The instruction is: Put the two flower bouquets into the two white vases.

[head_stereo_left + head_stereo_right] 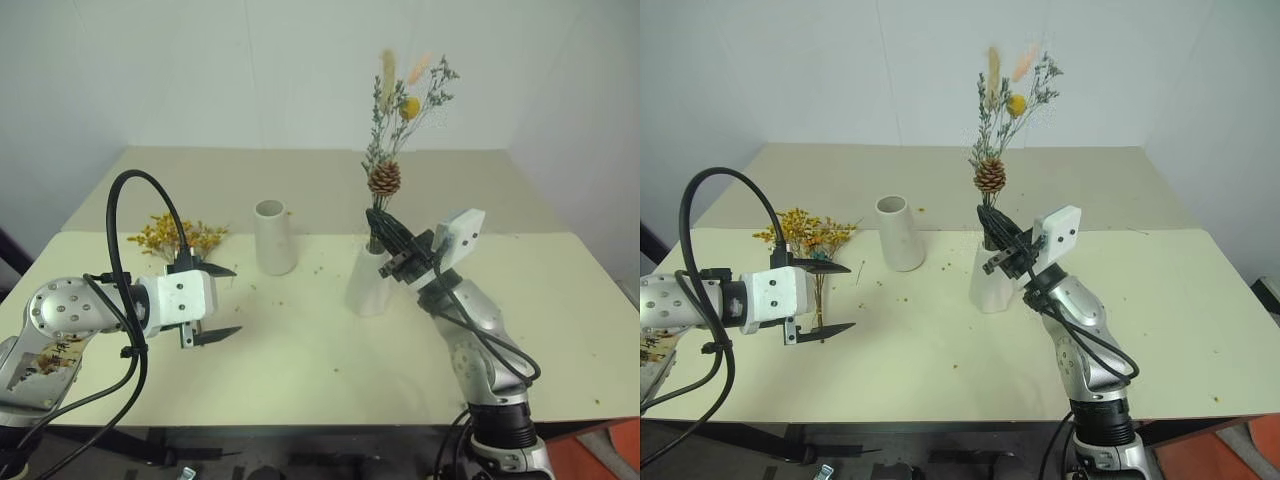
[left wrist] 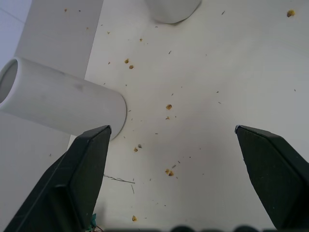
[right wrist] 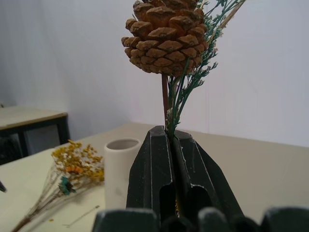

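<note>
My right gripper (image 1: 386, 233) is shut on the stems of the grey-green bouquet (image 1: 384, 178), with its pine cone, yellow ball and pale plumes. It holds the bunch upright with its stems in the narrow mouth of the cone-like white vase (image 1: 371, 285); the stem ends are hidden inside the vase. In the right wrist view the pine cone (image 3: 164, 34) rises above the closed gripper (image 3: 173, 137). The yellow-orange bouquet (image 1: 176, 237) lies flat on the table at the left. The straight white vase (image 1: 273, 238) stands between them. My left gripper (image 1: 222, 302) hovers open and empty in front of the yellow bunch.
The cream table (image 1: 320, 370) carries scattered flower crumbs. A second, darker tabletop (image 1: 300, 190) adjoins it at the back, against a white wall. A black cable (image 1: 125, 230) loops over my left arm. In the left wrist view the straight vase (image 2: 63, 104) is close beside one finger.
</note>
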Robot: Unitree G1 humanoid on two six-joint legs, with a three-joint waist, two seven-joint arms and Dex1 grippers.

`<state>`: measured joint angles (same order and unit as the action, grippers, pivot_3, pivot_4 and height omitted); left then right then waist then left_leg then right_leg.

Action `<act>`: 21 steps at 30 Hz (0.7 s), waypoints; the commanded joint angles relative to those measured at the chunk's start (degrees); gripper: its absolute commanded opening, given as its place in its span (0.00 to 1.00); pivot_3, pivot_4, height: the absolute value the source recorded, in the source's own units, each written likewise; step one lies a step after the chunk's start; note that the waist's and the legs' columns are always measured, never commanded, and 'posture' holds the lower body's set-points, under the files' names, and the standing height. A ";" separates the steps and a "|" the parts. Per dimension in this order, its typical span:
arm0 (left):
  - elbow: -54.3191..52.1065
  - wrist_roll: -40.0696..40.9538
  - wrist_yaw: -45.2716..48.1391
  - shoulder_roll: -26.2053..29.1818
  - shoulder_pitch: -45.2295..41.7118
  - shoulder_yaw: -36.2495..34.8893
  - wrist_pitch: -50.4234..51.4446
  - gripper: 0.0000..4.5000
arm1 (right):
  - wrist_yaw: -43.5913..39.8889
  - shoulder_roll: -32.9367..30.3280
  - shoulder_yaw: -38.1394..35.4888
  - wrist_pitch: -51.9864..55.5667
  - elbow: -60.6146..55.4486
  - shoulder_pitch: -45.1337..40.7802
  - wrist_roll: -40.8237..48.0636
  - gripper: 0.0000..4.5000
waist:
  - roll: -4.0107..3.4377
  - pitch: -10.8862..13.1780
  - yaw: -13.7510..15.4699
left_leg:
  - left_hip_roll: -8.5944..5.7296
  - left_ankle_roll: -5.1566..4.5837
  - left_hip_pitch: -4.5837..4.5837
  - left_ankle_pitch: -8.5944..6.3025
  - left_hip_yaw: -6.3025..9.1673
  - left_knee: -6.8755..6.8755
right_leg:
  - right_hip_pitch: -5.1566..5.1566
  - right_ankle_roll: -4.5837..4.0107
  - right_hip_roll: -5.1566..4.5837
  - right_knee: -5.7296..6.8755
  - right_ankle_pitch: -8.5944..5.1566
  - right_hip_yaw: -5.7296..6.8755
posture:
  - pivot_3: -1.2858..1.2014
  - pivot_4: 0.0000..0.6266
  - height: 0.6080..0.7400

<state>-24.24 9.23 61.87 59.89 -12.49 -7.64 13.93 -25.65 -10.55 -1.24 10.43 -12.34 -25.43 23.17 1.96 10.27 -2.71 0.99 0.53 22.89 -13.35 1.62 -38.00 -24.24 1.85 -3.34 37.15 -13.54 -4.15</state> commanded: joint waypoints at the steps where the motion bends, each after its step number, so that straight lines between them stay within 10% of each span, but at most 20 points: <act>1: -1.51 0.23 -0.65 0.32 0.08 -0.69 -0.24 1.00 | -0.07 -0.13 -0.82 -2.89 -0.14 -0.06 -1.00 0.01 | 0.00 0.00 -0.05 | 0.00 0.00 0.00 0.00 0.00 0.00 | 0.00 0.00 0.00 0.00 0.00 0.00 | 0.52 0.24 1.00; 8: -1.80 0.22 -0.83 0.46 0.74 -1.15 -0.17 1.00 | -0.05 0.27 -1.03 -4.81 1.72 -0.27 -1.92 0.01 | 0.00 0.00 -0.01 | 0.00 0.00 0.00 0.00 0.00 0.00 | 0.01 0.00 0.00 0.00 0.00 0.00 | 0.52 0.24 1.00; 21: -0.75 0.07 -0.67 0.64 0.13 -0.44 -0.98 1.00 | -2.28 -2.81 -2.06 -6.23 -0.24 1.76 -1.47 0.94 | 0.00 0.00 0.06 | 0.00 0.00 0.00 0.00 0.00 0.00 | 0.01 0.00 -0.01 0.00 0.00 0.00 | 0.52 0.24 1.00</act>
<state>-24.21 9.21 61.40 59.90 -11.21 -7.64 13.76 -27.47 -12.70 -2.37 5.24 -9.52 -23.66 21.44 1.96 10.27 -2.65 0.99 0.53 22.88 -13.35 1.62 -38.00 -24.22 1.85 -3.35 37.15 -13.54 -4.15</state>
